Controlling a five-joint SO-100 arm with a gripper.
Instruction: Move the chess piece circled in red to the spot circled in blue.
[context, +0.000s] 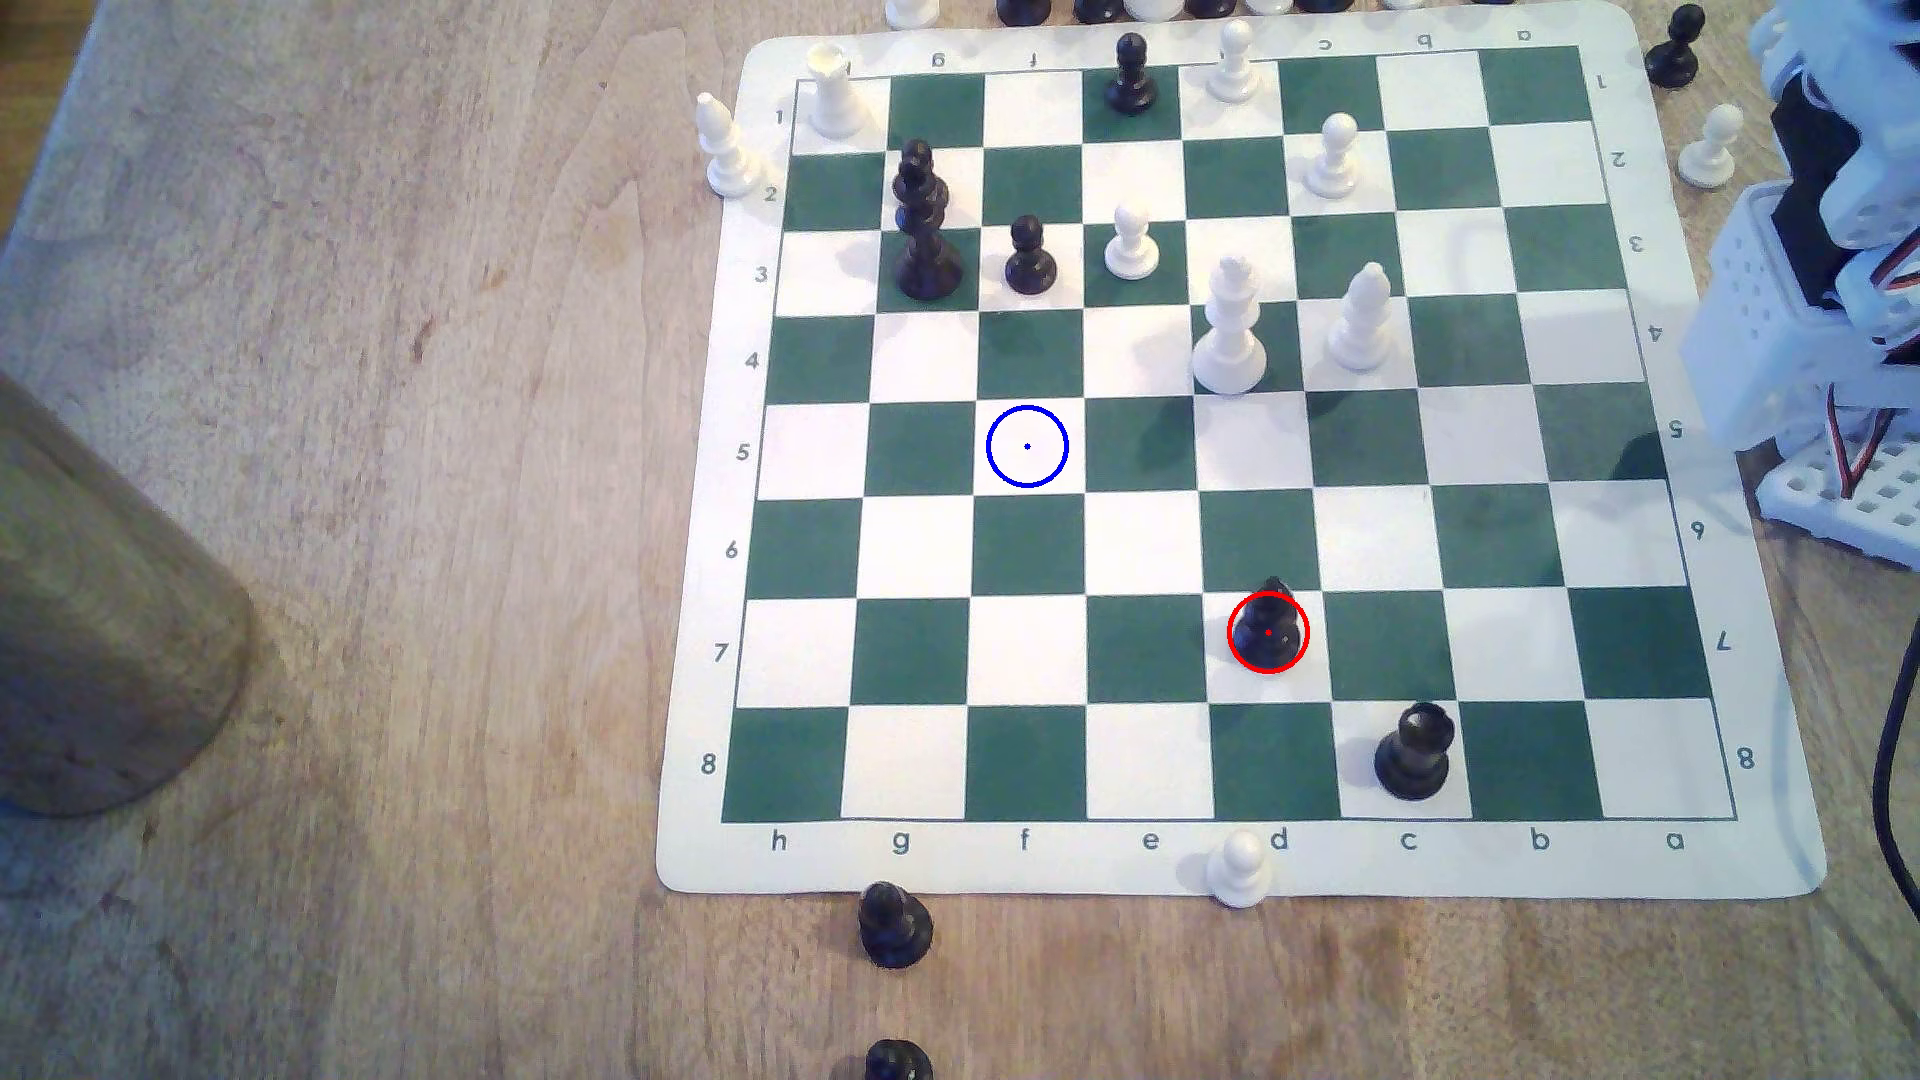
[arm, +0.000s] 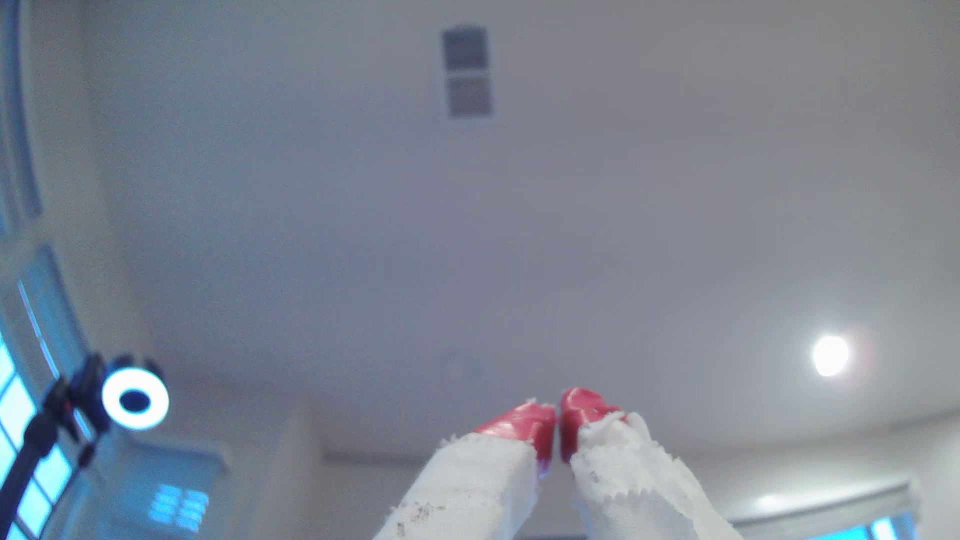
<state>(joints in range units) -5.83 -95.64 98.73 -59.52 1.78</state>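
Observation:
The black bishop (context: 1268, 628), ringed in red, stands on a white square near the board's front in the exterior view, right of centre. The blue-ringed spot (context: 1027, 447) is a bare white square two rows farther back and two columns to the exterior view's left. The arm's white body (context: 1818, 239) is folded at the exterior view's right edge, off the board. In the wrist view my gripper (arm: 558, 420) points up at the ceiling, its red-tipped, white-wrapped fingers (arm: 519, 426) pressed together with nothing between them.
A black rook (context: 1413, 750) stands close to the bishop, one row nearer and to its right in the exterior view. A white king (context: 1229, 332) and white bishop (context: 1363, 322) stand mid-board. A black king (context: 923, 228) and pawn (context: 1030, 258) stand beyond the blue spot. Captured pieces ring the mat (context: 717, 623).

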